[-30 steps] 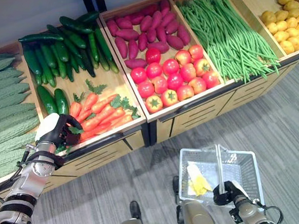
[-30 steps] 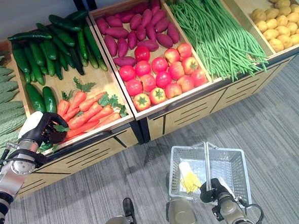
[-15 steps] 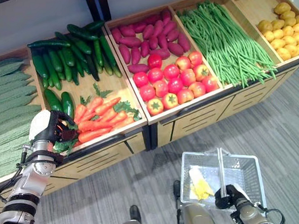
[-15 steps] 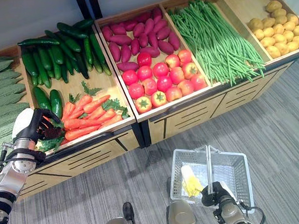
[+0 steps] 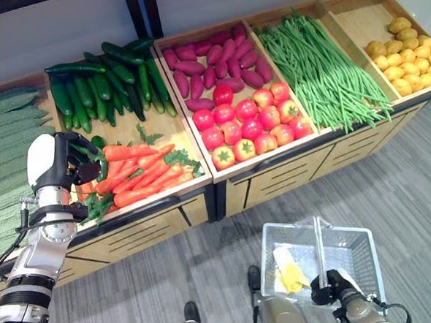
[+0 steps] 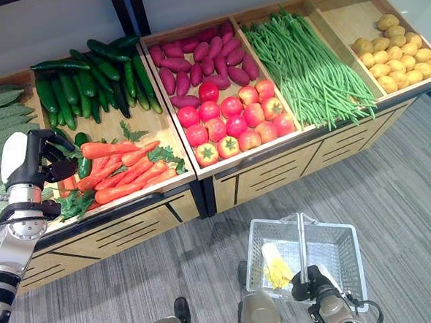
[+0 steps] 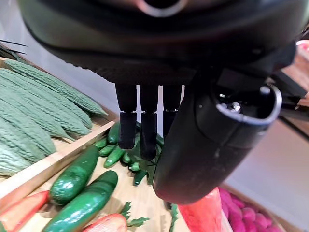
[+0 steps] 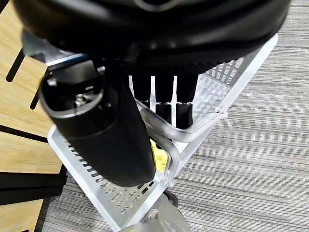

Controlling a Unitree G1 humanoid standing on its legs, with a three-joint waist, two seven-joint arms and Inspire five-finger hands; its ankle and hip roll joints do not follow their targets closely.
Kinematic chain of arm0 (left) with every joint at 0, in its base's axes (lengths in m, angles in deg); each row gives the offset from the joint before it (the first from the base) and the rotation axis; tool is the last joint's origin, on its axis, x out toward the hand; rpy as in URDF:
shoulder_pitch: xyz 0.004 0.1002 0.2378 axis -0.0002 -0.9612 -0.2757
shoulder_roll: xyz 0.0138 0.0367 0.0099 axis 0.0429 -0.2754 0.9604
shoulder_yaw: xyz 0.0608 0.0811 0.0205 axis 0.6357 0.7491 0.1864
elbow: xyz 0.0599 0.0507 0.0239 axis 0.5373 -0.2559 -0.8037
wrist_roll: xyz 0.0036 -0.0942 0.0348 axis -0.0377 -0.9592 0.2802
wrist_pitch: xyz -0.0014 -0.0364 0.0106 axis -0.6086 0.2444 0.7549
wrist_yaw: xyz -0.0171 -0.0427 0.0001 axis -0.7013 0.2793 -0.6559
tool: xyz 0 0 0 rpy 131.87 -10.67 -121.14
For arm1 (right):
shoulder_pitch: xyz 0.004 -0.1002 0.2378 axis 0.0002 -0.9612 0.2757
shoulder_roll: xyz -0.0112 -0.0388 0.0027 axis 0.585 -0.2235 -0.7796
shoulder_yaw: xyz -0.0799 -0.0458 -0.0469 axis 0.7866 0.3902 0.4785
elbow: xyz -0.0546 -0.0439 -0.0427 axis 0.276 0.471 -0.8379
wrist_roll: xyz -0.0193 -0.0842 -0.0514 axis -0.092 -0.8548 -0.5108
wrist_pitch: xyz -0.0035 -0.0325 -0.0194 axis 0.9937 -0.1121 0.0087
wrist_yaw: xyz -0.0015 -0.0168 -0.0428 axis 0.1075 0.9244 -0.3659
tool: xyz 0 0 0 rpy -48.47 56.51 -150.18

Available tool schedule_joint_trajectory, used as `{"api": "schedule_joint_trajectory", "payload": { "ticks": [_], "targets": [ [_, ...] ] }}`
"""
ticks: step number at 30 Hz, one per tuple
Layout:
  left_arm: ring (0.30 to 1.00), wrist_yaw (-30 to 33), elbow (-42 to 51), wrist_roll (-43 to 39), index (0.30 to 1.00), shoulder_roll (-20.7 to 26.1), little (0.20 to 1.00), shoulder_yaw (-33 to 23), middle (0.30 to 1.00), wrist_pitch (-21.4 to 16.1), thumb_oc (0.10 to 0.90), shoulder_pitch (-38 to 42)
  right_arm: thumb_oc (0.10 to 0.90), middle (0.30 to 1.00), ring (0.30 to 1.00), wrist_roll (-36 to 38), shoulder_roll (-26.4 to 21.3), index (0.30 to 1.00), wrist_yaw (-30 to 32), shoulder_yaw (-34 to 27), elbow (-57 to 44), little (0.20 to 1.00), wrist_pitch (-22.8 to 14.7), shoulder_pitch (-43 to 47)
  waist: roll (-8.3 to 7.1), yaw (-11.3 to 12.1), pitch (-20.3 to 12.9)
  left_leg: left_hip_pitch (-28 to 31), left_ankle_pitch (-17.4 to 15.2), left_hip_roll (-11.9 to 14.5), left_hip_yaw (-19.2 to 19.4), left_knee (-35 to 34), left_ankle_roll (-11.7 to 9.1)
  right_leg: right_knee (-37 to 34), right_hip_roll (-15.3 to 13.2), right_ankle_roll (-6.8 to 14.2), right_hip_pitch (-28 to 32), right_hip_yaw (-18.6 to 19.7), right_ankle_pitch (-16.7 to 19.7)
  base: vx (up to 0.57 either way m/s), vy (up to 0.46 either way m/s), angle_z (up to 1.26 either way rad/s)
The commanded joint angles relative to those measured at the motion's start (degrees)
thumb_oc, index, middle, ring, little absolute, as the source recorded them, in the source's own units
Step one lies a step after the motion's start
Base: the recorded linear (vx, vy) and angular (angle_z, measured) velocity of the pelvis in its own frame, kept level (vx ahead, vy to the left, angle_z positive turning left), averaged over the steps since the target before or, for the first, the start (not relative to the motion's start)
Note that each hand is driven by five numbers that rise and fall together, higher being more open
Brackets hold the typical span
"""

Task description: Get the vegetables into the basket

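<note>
left hand [image 5: 55,165] at mid-left of frame, fingers curled around a carrot [image 5: 127,151], lifted just above the carrot pile [image 5: 147,182] in the lower part of the second bin. cucumbers [image 5: 101,84] behind, upper left. tomatoes [image 5: 248,123] centre. basket [image 5: 352,242] on the floor, lower right, yellow item [image 5: 288,268] inside. right hand [image 5: 330,284] fingers wrapped around the basket handle [image 5: 319,246].
</note>
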Motion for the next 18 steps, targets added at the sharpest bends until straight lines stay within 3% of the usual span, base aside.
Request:
{"api": "schedule_joint_trajectory", "payload": {
  "ticks": [1, 4, 5, 6, 9, 14, 18],
  "targets": [
    [0.300, 5.66, 4.18, -5.77, 0.300, 1.33, 0.300, -6.80, 0.300, -5.49, 0.400, 5.76, 0.400, 0.300, 0.300, -2.39, -1.47, 0.300, 1.37, 3.46, 1.69, 0.300, -0.27, -1.71, -1.59, -0.50, -2.81, -0.94, -2.65, 1.38, -4.44, 0.08, -1.28, 0.02, -5.78, 7.16, 3.28, 1.36, -4.01, 0.00, 0.000, 0.00],
    [0.300, 5.47, 5.37, -11.68, 0.300, -2.14, 0.300, -7.99, 0.300, -7.26, 0.400, 5.50, 0.400, 0.300, 0.300, -2.45, -1.29, 0.300, 1.51, 3.37, 1.74, 0.300, -0.09, -1.67, -1.55, -0.56, -2.87, -0.87, -2.67, 1.40, -4.40, 0.08, -1.27, 0.02, -5.73, 7.06, 3.37, 1.32, -4.09, 0.00, 0.000, 0.00],
    [0.300, 3.39, 6.37, -20.12, 0.300, -5.98, 0.300, -8.75, 0.300, -9.58, 0.400, 5.25, 0.400, 0.300, 0.300, -2.49, -1.10, 0.300, 1.62, 3.20, 1.72, 0.300, 0.09, -1.74, -1.61, -0.59, -2.88, -0.75, -2.64, 1.38, -4.39, 0.08, -1.23, 0.02, -5.72, 6.96, 3.47, 1.43, -4.14, 0.00, 0.000, 0.00],
    [0.300, 3.26, 6.41, -20.26, 0.300, -5.98, 0.300, -8.85, 0.300, -9.58, 0.400, 5.15, 0.400, 0.300, 0.300, -2.50, -1.16, 0.300, 1.61, 3.23, 1.70, 0.300, 0.10, -1.76, -1.55, -0.60, -2.88, -0.72, -2.66, 1.40, -4.37, 0.08, -1.24, 0.02, -5.70, 6.95, 3.50, 1.44, -4.14, 0.00, 0.000, 0.00],
    [0.300, -1.39, 7.64, -37.52, 0.300, -12.22, 0.300, -10.89, 0.300, -13.04, 0.400, 3.13, 0.400, 0.300, 0.300, -3.20, -0.93, 0.300, 1.55, 3.40, 0.29, 0.300, 0.38, -1.94, -1.43, -0.84, -3.02, -0.49, -2.74, 1.52, -4.19, 0.08, -1.22, 0.02, -5.63, 6.79, 3.58, 1.60, -4.18, 0.01, 0.001, -0.01],
    [0.300, -6.63, 8.08, -45.40, 0.300, -14.86, 0.300, -10.81, 0.300, -12.64, 0.400, -1.20, 0.400, 0.300, 0.300, -4.03, -0.93, 0.300, 0.84, 3.18, -0.20, 0.300, 0.65, -2.19, -1.23, -0.81, -3.37, -0.20, -2.75, 1.63, -4.18, 0.08, -1.24, 0.02, -5.55, 6.69, 3.98, 1.64, -4.39, 0.01, 0.000, -0.03],
    [0.300, -8.43, 7.84, -46.47, 0.300, -15.90, 0.300, -10.73, 0.300, -12.19, 0.400, -2.75, 0.400, 0.300, 0.300, -4.35, -1.00, 0.300, 0.33, 3.05, -0.70, 0.300, 0.52, -2.52, -1.38, -0.84, -3.54, 0.01, -2.82, 1.62, -4.16, 0.08, -1.23, 0.02, -5.48, 6.61, 4.24, 1.59, -4.48, 0.00, 0.000, 0.00]
  ]
}}
